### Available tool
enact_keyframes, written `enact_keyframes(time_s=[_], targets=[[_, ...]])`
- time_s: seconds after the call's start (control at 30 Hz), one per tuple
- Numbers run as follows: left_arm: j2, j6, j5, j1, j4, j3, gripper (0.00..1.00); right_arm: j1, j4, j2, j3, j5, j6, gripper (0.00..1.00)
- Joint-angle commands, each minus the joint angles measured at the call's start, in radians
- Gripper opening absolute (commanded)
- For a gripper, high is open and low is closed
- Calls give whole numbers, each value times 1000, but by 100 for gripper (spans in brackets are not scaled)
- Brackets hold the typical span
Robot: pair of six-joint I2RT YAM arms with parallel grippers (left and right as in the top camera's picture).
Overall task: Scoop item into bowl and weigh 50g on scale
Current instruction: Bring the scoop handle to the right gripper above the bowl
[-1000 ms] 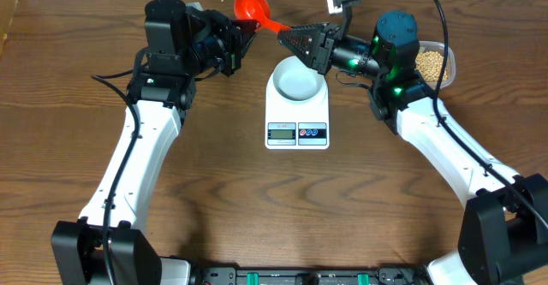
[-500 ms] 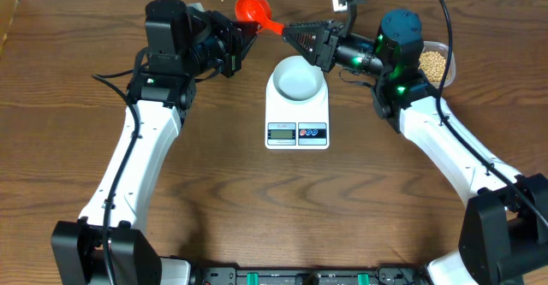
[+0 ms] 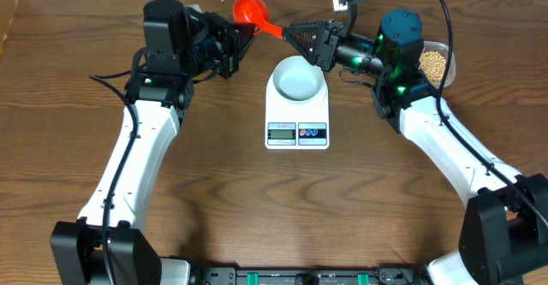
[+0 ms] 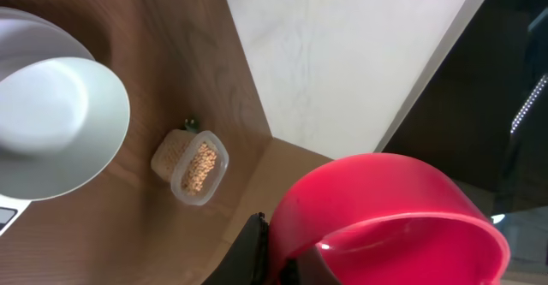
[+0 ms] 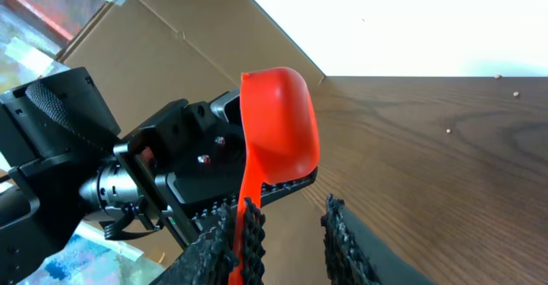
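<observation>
Glossy red scoop [image 3: 251, 11], smooth white bowl [image 3: 297, 78]

This looks to me like a robotics lab bench rather than a kitchen: a bare wood-grain table [image 3: 223, 208] set against a plain white wall [image 4: 342, 54]. I see loose black cable [image 3: 443, 15] looping over the far edge, and brown cardboard sheets [image 5: 145, 37] propped up behind the rig.

One each: bowl [image 3: 297, 80], scale [image 3: 296, 115], scoop [image 3: 251, 11] (red)
</observation>
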Motion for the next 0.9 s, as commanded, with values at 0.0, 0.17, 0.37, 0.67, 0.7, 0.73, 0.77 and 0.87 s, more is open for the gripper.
enact_keyframes(time_s=[0.0, 0.17, 0.37, 0.67, 0.7, 0.73, 0.77, 0.87], targets=[[2, 24, 17, 4, 1, 17, 7, 9, 2, -6, 15, 7, 1, 31], [2, 24, 21, 4, 1, 17, 7, 25, 1, -6, 15, 7, 1, 28], [2, 24, 32, 4, 1, 17, 7, 29, 1, -6, 15, 8, 1, 23], [2, 25, 40, 4, 1, 17, 7, 29, 2, -6, 15, 8, 1, 17], [2, 25, 40, 4, 1, 17, 7, 29, 2, -6, 15, 8, 1, 16], [2, 25, 40, 4, 1, 17, 7, 29, 2, -6, 15, 8, 0, 14], [2, 25, 40, 4, 1, 17, 7, 29, 2, -6, 15, 8, 1, 12], [2, 25, 40, 4, 1, 17, 7, 29, 2, -6, 15, 8, 1, 4]])
